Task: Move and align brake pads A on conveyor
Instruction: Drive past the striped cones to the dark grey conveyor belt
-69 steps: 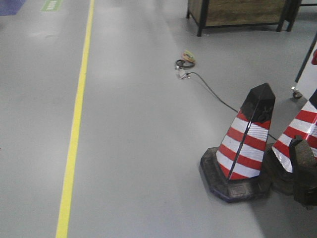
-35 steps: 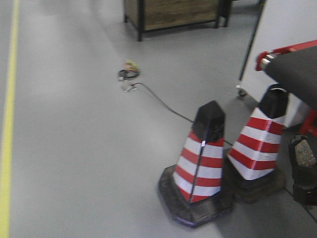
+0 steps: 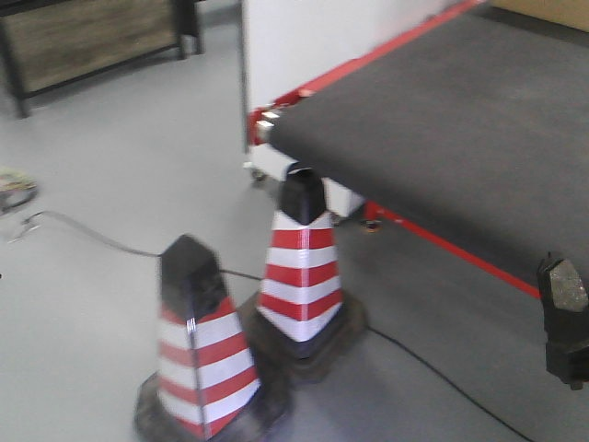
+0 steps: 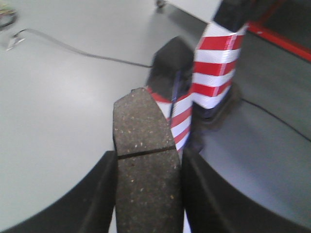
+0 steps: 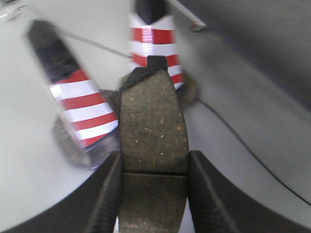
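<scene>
We hold one brake pad [image 4: 143, 126] clamped in the left gripper [image 4: 147, 204] and a second brake pad [image 5: 153, 116] in the right gripper [image 5: 153, 204], not yet over the conveyor [image 3: 442, 110]; bumping the cones [image 3: 299, 267] could shake them loose.

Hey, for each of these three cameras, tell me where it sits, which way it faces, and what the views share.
Front: on the robot, facing forward and down at two cones and the conveyor; a held pad shows at the right edge.
Left wrist: on the left arm, looking past the left pincer, shut on a pad, toward the cones.
Right wrist: likewise, right pincer shut on a pad.
Shared: both cones appear in all three.
</scene>
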Controlling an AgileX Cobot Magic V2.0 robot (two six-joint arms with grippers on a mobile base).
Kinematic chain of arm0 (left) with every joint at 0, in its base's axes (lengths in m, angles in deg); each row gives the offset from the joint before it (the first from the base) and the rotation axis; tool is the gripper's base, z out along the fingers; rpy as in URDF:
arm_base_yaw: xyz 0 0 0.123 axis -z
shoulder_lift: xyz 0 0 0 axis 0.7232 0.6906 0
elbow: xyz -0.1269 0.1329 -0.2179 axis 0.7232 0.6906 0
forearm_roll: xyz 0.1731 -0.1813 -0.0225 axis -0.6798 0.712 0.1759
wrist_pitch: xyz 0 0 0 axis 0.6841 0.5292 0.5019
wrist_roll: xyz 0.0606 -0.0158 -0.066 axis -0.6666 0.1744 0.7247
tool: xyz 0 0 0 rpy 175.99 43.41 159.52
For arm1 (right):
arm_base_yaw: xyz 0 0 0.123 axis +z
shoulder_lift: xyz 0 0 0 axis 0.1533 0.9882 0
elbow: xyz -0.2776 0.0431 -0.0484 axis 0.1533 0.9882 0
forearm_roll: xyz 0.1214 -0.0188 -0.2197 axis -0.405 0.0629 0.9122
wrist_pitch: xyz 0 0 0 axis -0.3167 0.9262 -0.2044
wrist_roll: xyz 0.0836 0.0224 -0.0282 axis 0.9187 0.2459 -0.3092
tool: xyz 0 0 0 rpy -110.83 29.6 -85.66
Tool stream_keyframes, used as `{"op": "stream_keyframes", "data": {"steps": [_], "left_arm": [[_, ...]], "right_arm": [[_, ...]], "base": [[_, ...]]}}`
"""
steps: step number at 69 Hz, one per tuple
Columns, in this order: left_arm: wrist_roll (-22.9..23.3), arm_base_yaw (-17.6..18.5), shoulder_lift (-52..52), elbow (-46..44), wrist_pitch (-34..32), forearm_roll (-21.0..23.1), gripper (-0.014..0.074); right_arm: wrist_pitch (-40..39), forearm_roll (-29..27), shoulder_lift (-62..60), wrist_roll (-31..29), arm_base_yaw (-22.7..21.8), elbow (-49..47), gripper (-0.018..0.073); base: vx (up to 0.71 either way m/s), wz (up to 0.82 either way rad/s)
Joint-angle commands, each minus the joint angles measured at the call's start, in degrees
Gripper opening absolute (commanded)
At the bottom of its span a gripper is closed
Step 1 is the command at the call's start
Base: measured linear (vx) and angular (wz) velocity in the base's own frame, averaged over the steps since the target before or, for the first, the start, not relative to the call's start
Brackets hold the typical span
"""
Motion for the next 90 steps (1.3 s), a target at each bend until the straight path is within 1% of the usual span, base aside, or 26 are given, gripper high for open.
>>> {"op": "stream_keyframes", "data": {"steps": [1, 29, 57, 73, 90], "left_arm": [[0.02, 0.16, -0.08, -1.56, -4.68, 0.51, 0.0056], [0.02, 0.16, -0.08, -1.56, -4.68, 0.51, 0.0056], [0.02, 0.16, -0.08, -1.56, -4.68, 0.51, 0.0056], [0.02, 0.16, -0.08, -1.56, -4.68, 0.51, 0.0056], [0.02, 0.16, -0.08, -1.56, -4.68, 0.51, 0.0056]], "right_arm": [[-4.25, -0.52, -0.45, -0.32, -0.08, -1.67, 0.006], [-4.25, -0.52, -0.45, -0.32, -0.08, -1.67, 0.006], [-4.25, -0.52, -0.45, -0.32, -0.08, -1.67, 0.006], [-4.25, -0.52, -0.45, -0.32, -0.08, -1.67, 0.006], [-4.25, -0.52, -0.45, -0.32, -0.08, -1.67, 0.006]], "base": [[0.28, -0.9], [0.27, -0.74], [0.23, -0.6], [0.2, -0.45], [0.18, -0.16]]}}
